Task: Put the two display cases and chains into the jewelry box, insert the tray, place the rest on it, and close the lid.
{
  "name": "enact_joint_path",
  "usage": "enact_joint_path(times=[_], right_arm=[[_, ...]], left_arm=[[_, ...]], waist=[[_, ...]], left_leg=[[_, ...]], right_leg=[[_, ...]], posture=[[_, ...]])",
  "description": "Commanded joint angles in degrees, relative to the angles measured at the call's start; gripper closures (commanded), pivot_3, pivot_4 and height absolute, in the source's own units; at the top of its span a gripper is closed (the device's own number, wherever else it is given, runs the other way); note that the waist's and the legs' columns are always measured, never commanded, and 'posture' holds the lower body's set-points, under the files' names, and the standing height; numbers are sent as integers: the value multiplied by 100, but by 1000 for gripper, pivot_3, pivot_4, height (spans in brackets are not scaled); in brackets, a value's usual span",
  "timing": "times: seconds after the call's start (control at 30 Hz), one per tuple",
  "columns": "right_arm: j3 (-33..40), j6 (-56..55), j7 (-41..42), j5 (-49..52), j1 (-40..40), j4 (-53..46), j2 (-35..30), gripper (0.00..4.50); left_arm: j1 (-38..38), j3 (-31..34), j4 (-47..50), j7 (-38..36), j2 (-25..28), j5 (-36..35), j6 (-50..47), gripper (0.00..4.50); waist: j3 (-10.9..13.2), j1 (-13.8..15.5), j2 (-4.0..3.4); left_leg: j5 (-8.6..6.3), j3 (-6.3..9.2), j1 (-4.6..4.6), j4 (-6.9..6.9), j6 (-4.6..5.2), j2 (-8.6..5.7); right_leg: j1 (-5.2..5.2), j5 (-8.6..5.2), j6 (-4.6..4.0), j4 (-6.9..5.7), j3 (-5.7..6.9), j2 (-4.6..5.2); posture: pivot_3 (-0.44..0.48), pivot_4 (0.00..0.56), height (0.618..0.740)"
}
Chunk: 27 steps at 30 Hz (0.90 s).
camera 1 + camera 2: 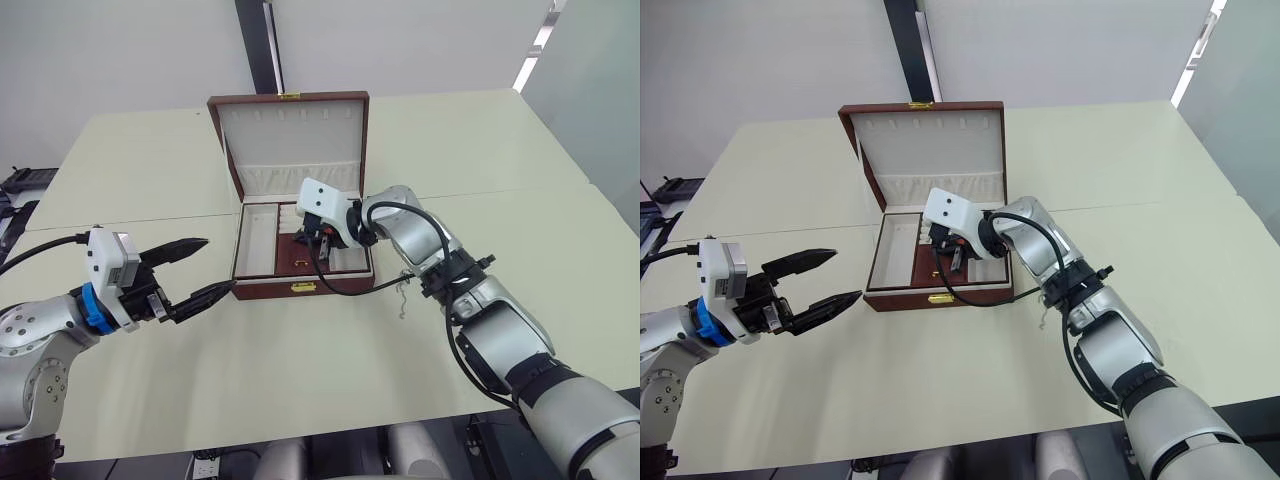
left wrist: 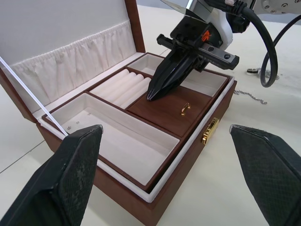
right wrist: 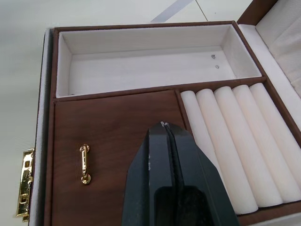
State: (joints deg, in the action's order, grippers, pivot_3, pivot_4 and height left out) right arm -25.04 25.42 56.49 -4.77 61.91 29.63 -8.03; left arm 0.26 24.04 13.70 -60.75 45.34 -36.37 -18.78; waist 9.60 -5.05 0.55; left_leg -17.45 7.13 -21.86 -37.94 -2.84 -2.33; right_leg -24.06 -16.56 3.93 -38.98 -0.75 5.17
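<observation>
Two grippers, one box: my right gripper [image 2: 151, 96] is inside the open box [image 1: 300, 288], my left gripper [image 1: 205, 268] waits beside it.

My right fingers are pressed together with nothing between them, and their tip hangs just over the brown middle section of the tray [image 3: 117, 136], which already sits in the box. Beside this tip are the white ring rolls [image 3: 235, 141], and a little before it is the small gold handle [image 3: 84, 164]. My left fingers are spread wide and hold nothing; the box front with its gold clasp [image 2: 210, 130] is straight ahead of them, near but not touching. The lid [image 1: 290, 140] stands upright behind the tray. A thin chain [image 1: 403, 292] lies on the table [image 1: 300, 370] just outside the box, under my right forearm.
</observation>
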Motion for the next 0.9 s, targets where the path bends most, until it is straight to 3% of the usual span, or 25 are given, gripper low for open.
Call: enact_joint_path(times=[0.03,0.2,0.33,0.5,0.63,0.77,0.9], right_arm=[[-87,-72,20,-98,-81,-96,-22,4481],[399,-333,-384,103,-52,-335,121,4481],[859,-102,-490,395,-329,-1371,-138,4481],[1410,105,-496,664,-1203,-2928,-980,4481],[2249,567,-693,1047,-1928,-4016,-1642,4481],[3337,620,-864,1144,-3237,-5070,-2539,4481],[4102,322,-945,1161,-4603,-5516,-3030,4481]], left_arm=[[-19,15,179,7,-5,-95,13,0],[47,78,113,119,-87,-35,60,0],[52,250,-132,548,-218,204,195,0],[251,348,-229,873,-319,348,235,0],[403,486,-329,1143,-477,468,372,0],[634,641,-746,1326,-610,738,748,0],[912,774,-925,1365,-718,785,973,0]], waist=[[-1,0,1],[-1,0,1],[-1,14,1],[-5,70,8],[-5,100,8],[-7,178,11],[-8,236,14]], left_leg=[[0,0,0,0,0,0],[0,-1,2,-1,0,0],[0,1,-2,-1,-1,2],[0,5,-4,-3,0,0],[0,-3,-5,-6,1,-2],[-1,-11,-1,-4,3,-5],[-2,-30,-2,-2,5,-11]], right_leg=[[0,0,0,0,0,0],[1,0,0,0,-1,0],[0,0,0,1,-1,2],[4,0,0,4,0,12],[3,0,0,1,-3,10],[4,0,0,2,-6,5],[5,0,0,6,-12,4]], posture=[[0,150,740],[0,150,740],[0,150,740],[0,150,740],[0,150,740],[0,150,740],[0,150,740]])
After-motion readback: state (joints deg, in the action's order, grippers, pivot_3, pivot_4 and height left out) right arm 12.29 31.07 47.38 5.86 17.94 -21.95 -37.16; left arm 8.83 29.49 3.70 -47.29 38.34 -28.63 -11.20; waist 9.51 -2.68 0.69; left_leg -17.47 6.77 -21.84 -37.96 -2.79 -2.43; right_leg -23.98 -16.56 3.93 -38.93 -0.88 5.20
